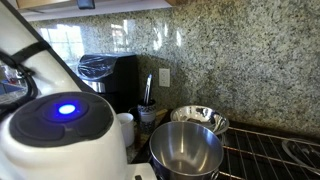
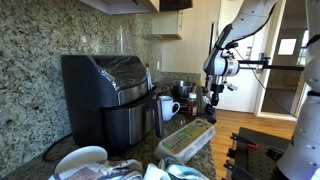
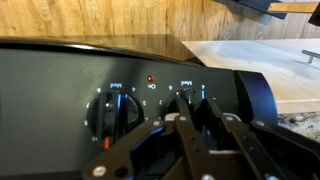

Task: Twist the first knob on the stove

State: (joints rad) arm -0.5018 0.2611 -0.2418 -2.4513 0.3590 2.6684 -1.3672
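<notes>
White markings round knobs (image 3: 115, 112) on stove panel (image 3: 60, 75): soft but readable.

Daylight from the window (image 1: 65, 40) glints on the granite backsplash (image 1: 230, 50) in an exterior view; the robot wrist (image 1: 55, 130) looms blurred (too close). The wrist view is dim, the stove panel (image 3: 50, 80) shadowed and soft.

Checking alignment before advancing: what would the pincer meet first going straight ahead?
Probably the knob right of the red light on the stove's control panel; in the wrist view the pincer lines up with it, though depth is unclear.
</notes>
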